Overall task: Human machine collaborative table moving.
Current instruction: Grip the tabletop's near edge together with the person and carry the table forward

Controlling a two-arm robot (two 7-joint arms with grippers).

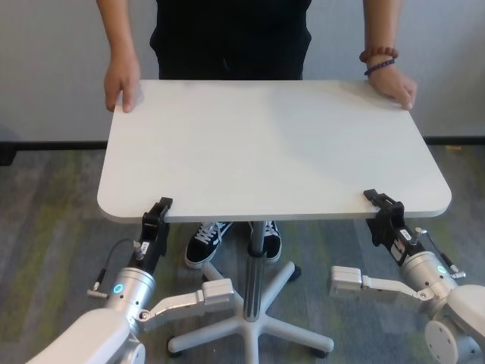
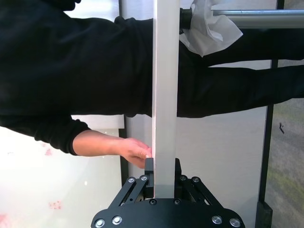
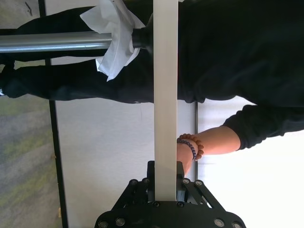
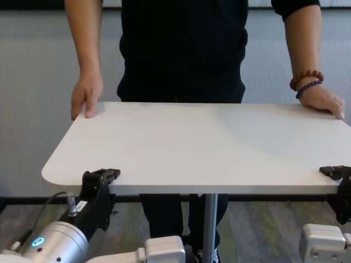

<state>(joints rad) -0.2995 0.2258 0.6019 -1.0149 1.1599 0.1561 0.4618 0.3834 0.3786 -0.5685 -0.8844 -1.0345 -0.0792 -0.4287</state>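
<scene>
The white table [image 1: 273,144] stands on a grey pedestal pole [image 1: 256,262]. The human [image 1: 231,34] in a black shirt stands at its far edge with a hand on each far corner; bead and blue bracelets [image 1: 379,59] are on the wrist at the right. My left gripper [image 1: 158,214] is shut on the table's near edge at the left. My right gripper [image 1: 383,206] is shut on the near edge at the right. In the left wrist view [image 2: 164,178] and the right wrist view [image 3: 165,183] the fingers clamp the thin white edge [image 2: 166,95].
The table's white five-star wheeled base [image 1: 250,322] sits on grey and green carpet between my arms. The human's black-and-white shoes [image 1: 208,241] are under the table by the pole. A grey wall [image 1: 53,61] is behind the human.
</scene>
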